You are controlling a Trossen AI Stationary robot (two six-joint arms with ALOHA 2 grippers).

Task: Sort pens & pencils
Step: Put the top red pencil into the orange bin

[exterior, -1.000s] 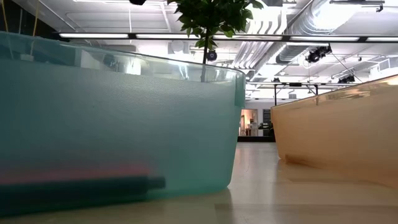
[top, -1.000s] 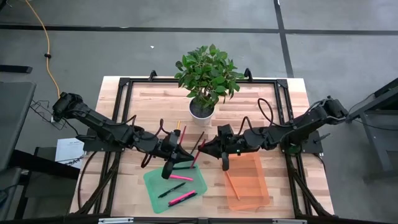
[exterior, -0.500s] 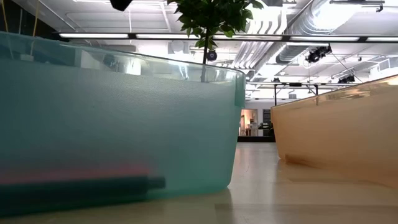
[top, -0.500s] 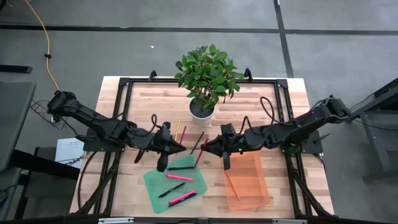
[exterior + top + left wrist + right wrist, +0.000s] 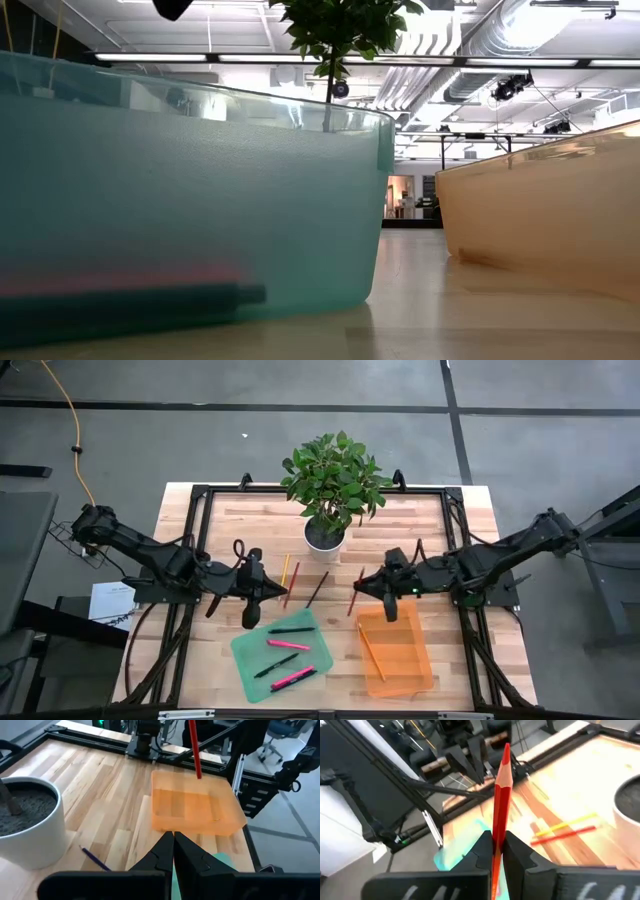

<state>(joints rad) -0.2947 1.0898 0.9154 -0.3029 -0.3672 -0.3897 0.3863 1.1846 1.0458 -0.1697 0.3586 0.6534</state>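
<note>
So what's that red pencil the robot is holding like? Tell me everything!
The red pencil is a thin, straight stick, painted bright red, sharpened to a cone of bare wood with a red tip. The right gripper is shut on it, dark fingers pinching it near its middle, so it sticks out on both sides of them. From above, the red pencil hangs in the air by the far edge of the orange tray, touching only the gripper.
</note>
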